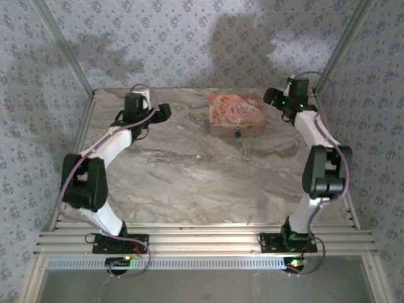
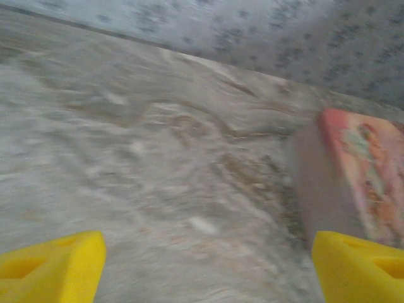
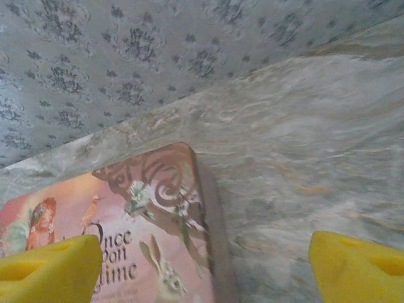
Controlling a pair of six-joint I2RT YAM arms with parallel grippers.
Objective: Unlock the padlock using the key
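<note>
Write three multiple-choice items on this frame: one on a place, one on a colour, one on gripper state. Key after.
1. Where is the padlock?
A. At the near edge, by the arm bases.
B. On the near front face of the pink box.
C. Flat on top of the box's lid.

2. What colour are the fingertips in the wrist views?
A. Black.
B. Red.
C. Yellow.

3. How do the left gripper and right gripper stand?
A. Both open, holding nothing.
B. Both shut.
C. Left shut on the box, right open.

Key:
1 B: in the top view the small dark lock sits at the middle of the box's near face.
2 C: yellow fingertips show at both lower corners of each wrist view.
3 A: each pair of fingertips stands wide apart, gripping nothing.
</note>
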